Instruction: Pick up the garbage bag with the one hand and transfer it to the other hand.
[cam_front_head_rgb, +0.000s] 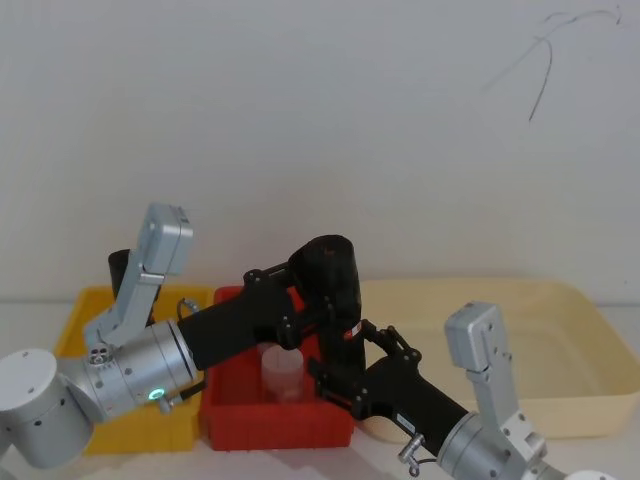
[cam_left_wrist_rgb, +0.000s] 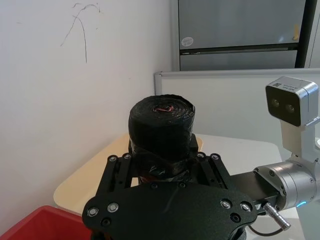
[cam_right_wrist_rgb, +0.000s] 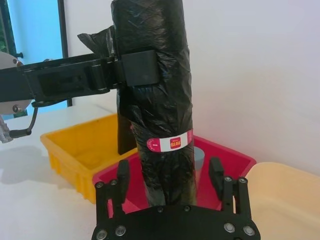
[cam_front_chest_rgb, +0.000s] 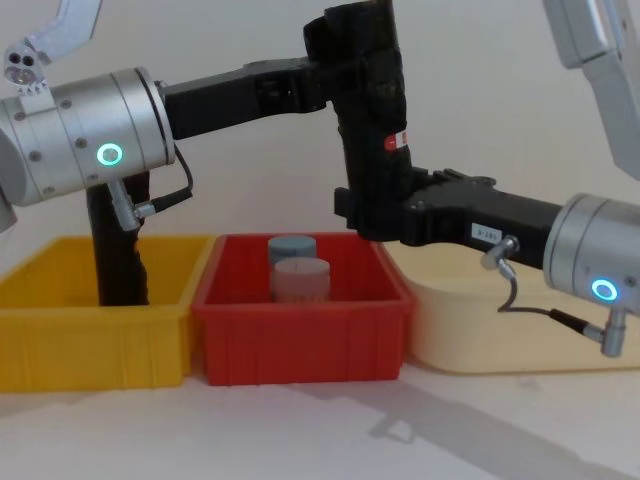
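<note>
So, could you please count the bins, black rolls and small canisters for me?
Bins: 3 (yellow bin, red bin, cream bin)
Black rolls: 2 (garbage bag in the left pincer, right pincer open around it; plain roll in the yellow bin)
Canisters: 2 (grey-blue canister, pink canister, both in the red bin)
Total: 7

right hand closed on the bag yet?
Open. The right hand has its fingers flanking the garbage bag with a gap each side; the left hand clamps it higher up.
</note>
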